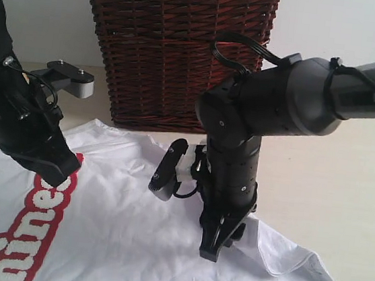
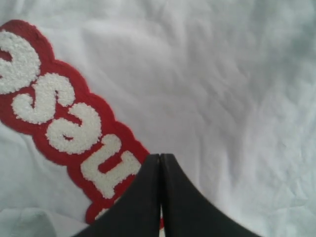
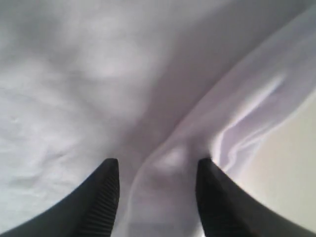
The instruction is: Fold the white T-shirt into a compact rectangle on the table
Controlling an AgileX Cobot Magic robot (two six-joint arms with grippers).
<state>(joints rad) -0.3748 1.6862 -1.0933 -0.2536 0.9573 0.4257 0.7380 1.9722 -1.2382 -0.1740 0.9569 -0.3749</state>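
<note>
The table (image 1: 361, 194) lies under both pincers, and its bare cream surface shows just outside the right pincer (image 1: 218, 244). The white T-shirt (image 1: 122, 241) is spread on it, wrinkled, beneath both pincers and across the gap between them. One hem or sleeve edge of the shirt runs out beyond the right pincer. A dark wicker basket (image 1: 178, 44) stands upright behind both pincers, at the far edge of the shirt.

The right arm (image 1: 315, 94) comes in from the right side, nearly level. It bends sharply at the wrist so that its black end section stands almost vertical, tip down on the cloth. The left arm (image 1: 14, 114) slants down from the left side toward the middle.

The red-outlined lettering (image 2: 64, 123) runs past the tip of the left pincer (image 2: 160, 160), and its last letter lies beyond that tip.

The right pincer (image 3: 158, 170) is released. Its two ribbed fingers (image 3: 106, 197) stand apart, with a raised ridge of shirt fabric between them. The left pincer is clenched, its two black fingers pressed flat together, and no cloth shows between them.
</note>
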